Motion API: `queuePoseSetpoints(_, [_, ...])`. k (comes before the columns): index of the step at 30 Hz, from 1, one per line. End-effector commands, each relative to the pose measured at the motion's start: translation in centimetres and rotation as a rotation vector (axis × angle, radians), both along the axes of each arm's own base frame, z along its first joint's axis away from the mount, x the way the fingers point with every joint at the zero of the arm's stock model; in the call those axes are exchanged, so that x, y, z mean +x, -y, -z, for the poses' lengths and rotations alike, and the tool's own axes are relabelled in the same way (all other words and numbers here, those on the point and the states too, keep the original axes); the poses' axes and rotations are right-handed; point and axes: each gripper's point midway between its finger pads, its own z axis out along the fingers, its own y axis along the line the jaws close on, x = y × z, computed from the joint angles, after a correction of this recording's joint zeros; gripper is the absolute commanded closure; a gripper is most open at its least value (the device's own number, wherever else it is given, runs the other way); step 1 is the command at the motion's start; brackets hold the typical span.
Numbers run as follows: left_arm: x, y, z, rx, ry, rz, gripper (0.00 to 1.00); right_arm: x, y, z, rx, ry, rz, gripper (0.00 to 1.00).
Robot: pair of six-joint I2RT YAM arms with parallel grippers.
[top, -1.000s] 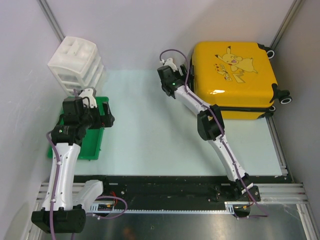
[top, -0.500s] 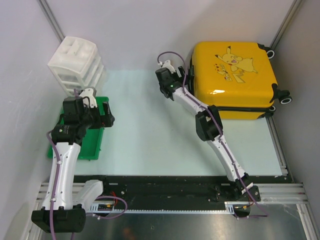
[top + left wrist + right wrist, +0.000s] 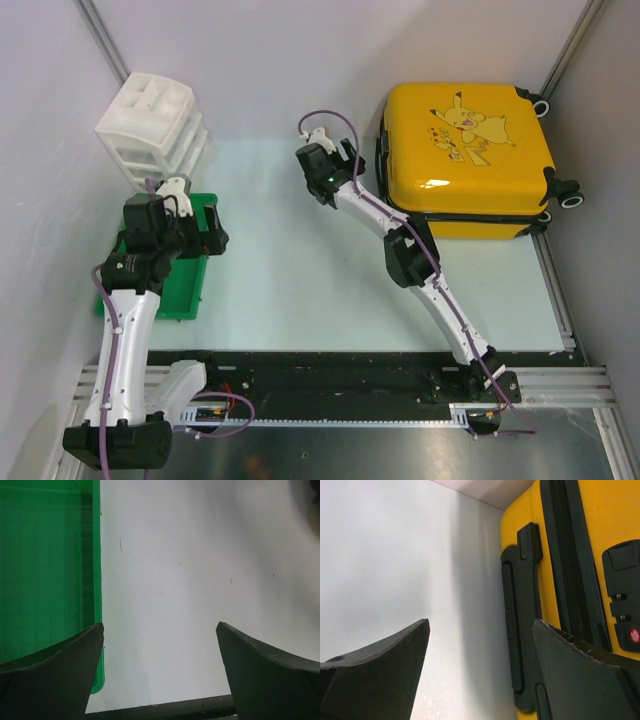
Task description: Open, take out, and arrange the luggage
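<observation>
The yellow luggage (image 3: 470, 158) with a Pikachu print lies flat and closed at the back right of the table, its black wheels toward the right wall. In the right wrist view its side (image 3: 600, 540) shows a black handle (image 3: 517, 610), the zipper trim and a combination lock (image 3: 622, 600). My right gripper (image 3: 330, 152) is open and empty, just left of the luggage's handle side, apart from it. My left gripper (image 3: 212, 230) is open and empty over the right edge of the green tray (image 3: 170, 290).
A white plastic drawer unit (image 3: 152, 125) stands at the back left, behind the green tray (image 3: 45, 570). Grey walls close in on the back, left and right. The black rail (image 3: 330, 375) with the arm bases runs along the near edge.
My right gripper has moved left, away from the luggage's side. The left arm has not moved.
</observation>
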Motion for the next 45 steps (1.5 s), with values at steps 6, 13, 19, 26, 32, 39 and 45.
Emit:
queuePoseSetpoints(6, [0.8,0.0,-2.0,-0.023,0.053,-0.020,0.00,3.1,6.5,0.9,0.102,-0.027,0.110,0.16])
queuePoseSetpoints(13, [0.8,-0.2,-1.7,-0.017,0.047,-0.026,0.00,3.5,7.7,2.1,0.091,-0.037,0.135,0.20])
queuePoseSetpoints(19, [0.9,-0.2,-1.8,-0.018,0.047,-0.025,0.00,2.7,6.4,2.7,0.133,-0.083,0.100,0.51])
queuePoseSetpoints(26, [0.7,0.0,-1.3,-0.025,0.036,-0.021,0.00,-0.9,-0.9,2.0,0.229,-0.204,-0.110,0.94])
queuePoseSetpoints(32, [0.8,0.1,-1.1,-0.048,0.023,-0.038,0.00,-6.1,-9.1,1.3,0.279,-0.292,-0.333,1.00])
queuePoseSetpoints(39, [1.0,-0.5,-1.1,-0.090,0.013,-0.098,0.00,-12.2,-15.3,0.1,0.302,-0.324,-0.455,1.00])
queuePoseSetpoints(45, [1.2,-1.7,-1.3,-0.125,0.014,-0.164,0.00,-17.4,-19.6,-2.6,0.346,-0.302,-0.520,0.80])
